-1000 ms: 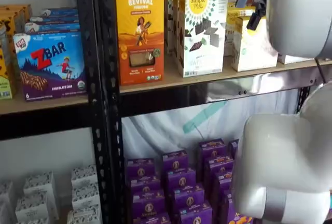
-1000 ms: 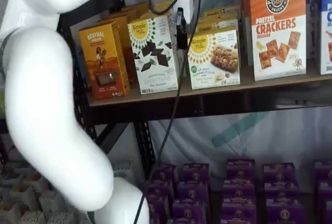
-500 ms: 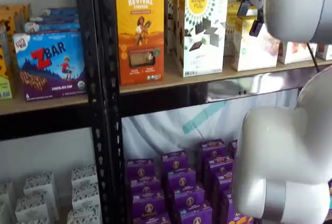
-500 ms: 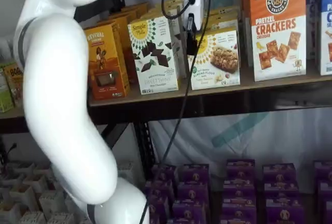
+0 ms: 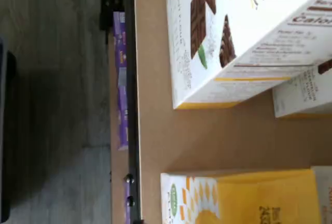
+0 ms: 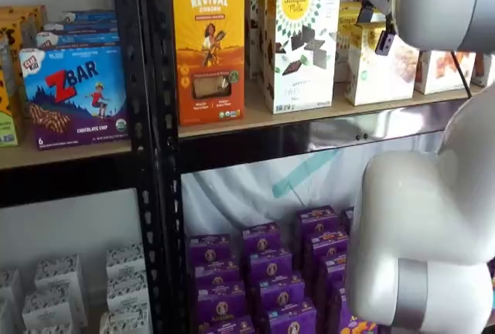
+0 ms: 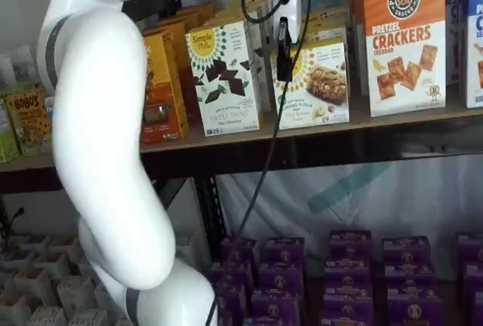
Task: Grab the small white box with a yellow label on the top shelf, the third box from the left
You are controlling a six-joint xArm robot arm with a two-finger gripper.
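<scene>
The small white box (image 7: 321,84) stands on the top shelf (image 7: 400,118), with a yellow round label near its top and a snack picture below. It also shows in a shelf view (image 6: 379,67). My gripper (image 7: 284,53) hangs in front of the box's left edge, white body above and black fingers down. The fingers show side-on as one dark shape, so no gap can be judged. In a shelf view only a black fingertip (image 6: 384,40) shows against the box. The wrist view shows the box's yellow top on the tan board (image 5: 155,120).
A taller white Simple Mills box (image 7: 224,69) stands just left of the gripper, with an orange Revival box (image 6: 207,48) beyond it. A Pretzel Crackers box (image 7: 404,39) stands to the right. Purple boxes (image 7: 339,266) fill the shelf below. My white arm (image 7: 98,152) covers the left side.
The gripper has moved to the right along the top shelf, from in front of the Simple Mills box's edge to in front of the small white box's left part.
</scene>
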